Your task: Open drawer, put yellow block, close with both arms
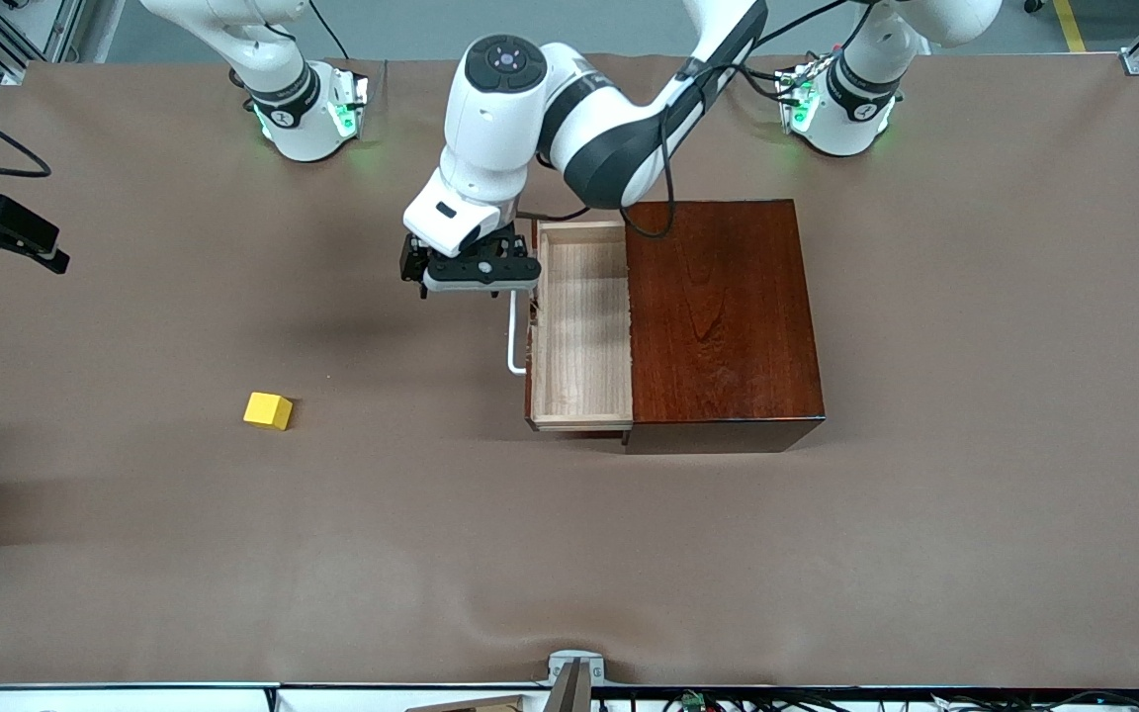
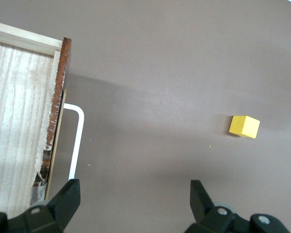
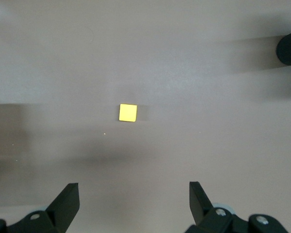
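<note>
**1. Drawer.** In the front view I read the drawer point(image 1: 579, 326) as open. It stands pulled out of the 9 o'clock face of the dark reddish-brown box point(image 1: 723, 316), toward the right arm's end of the table point(image 1: 827, 554). The pale wood floor of the tray is exposed from rim to rim. The white bar handle point(image 1: 513, 341) sits on the drawer's front, at the 9 o'clock side of the tray.

**2. Yellow block.** The yellow block point(image 1: 268, 410) lies on the table, well apart from the drawer. It is at about 8 o'clock from the handle and nearer to the front camera than the handle. Nothing touches it.

**3. Left gripper.** The left arm reaches in from its base at 1 o'clock of the box. The left gripper point(image 1: 471, 272) hangs over the table just beside the handle, at about 11 o'clock from the handle's middle. In the left wrist view the left gripper point(image 2: 133, 194) is released: the fingers point(image 2: 68, 199) stand wide apart with only table surface between them. The handle point(image 2: 77, 141) runs just outside one finger, not between the two. I cannot tell whether that finger touches it. The same view shows the drawer point(image 2: 19, 121) and the yellow block point(image 2: 244, 126).

**4. Right gripper.** The right arm's base is at about 10 o'clock of the box, and its gripper is at the edge of the front view. In the right wrist view the right gripper point(image 3: 133, 194) is released and grasps nothing. It hovers high over the yellow block point(image 3: 128, 112), which lies on the table below, clear of both fingers point(image 3: 68, 199).
</note>
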Robot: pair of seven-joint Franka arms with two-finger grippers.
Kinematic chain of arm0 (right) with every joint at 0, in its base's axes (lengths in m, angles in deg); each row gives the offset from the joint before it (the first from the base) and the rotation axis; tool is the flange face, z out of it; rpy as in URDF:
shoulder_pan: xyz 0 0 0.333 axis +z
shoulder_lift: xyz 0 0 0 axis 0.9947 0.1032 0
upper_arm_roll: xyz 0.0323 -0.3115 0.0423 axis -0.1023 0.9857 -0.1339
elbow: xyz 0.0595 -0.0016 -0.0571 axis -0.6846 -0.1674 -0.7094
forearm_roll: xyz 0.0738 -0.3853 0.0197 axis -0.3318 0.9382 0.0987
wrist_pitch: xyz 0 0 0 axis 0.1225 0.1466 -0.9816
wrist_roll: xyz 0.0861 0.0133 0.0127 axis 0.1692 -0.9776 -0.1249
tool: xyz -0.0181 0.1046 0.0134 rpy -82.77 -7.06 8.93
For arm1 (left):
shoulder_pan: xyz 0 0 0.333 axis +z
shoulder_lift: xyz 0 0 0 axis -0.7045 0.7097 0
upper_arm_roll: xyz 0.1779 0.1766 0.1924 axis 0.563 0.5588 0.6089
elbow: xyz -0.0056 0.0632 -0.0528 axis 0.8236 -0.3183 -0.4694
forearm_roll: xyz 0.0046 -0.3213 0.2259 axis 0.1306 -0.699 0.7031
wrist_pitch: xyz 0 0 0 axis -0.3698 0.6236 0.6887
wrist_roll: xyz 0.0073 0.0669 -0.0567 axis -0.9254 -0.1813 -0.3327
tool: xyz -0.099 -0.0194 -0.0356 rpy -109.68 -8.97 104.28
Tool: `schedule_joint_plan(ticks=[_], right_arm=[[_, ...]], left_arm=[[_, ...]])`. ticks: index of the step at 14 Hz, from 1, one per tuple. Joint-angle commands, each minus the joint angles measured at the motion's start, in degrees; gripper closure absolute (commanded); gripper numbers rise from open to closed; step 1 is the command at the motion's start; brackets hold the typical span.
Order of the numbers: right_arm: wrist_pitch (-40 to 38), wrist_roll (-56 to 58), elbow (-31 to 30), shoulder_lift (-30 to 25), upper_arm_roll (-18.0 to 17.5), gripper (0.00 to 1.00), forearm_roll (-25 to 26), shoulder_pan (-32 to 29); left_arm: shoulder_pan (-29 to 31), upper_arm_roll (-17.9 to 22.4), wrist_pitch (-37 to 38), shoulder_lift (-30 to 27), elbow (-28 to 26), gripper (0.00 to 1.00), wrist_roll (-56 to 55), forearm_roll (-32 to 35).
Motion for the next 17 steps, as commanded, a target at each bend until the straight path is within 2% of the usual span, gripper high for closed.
schedule_joint_plan(ticks=[1, 4, 8, 11, 13, 15, 17], right_arm=[[0.67, 0.28, 0.2, 0.07, 0.05, 0.0, 0.0, 0.23], [0.67, 0.11, 0.29, 0.51, 0.05, 0.0, 0.09, 0.93], [2.69, -0.33, 0.11, 2.97, 0.05, 0.0, 0.18, 3.03], [4.44, -4.09, -1.03, 4.11, 0.05, 0.0, 0.18, 3.74], [6.72, -4.82, -1.64, 7.35, 0.14, 0.0, 0.44, 4.1], [11.89, -4.91, -3.74, 10.87, 0.14, 0.0, 0.44, 4.1], [19.53, -5.08, -8.74, 13.07, 0.05, 0.0, 0.44, 4.53]], left_arm=[[1.24, 0.72, 4.16, -4.78, -0.74, 0.0, -0.45, -1.28], [4.32, 2.13, 10.05, -9.0, -0.83, 0.0, -0.45, -1.19], [13.71, 2.31, 17.95, -12.7, -2.22, 0.0, 0.52, -1.01], [18.82, 2.22, 19.91, -16.38, -7.05, 0.0, 2.8, 3.54], [21.1, 2.22, 19.91, -18.93, -10.3, 0.0, 4.03, 6.45], [24.26, 2.13, 19.91, -22.01, -13.73, 0.0, 8.32, 6.63], [27.25, 2.13, 19.91, -25.52, -17.68, 0.0, 12.98, 6.63]])
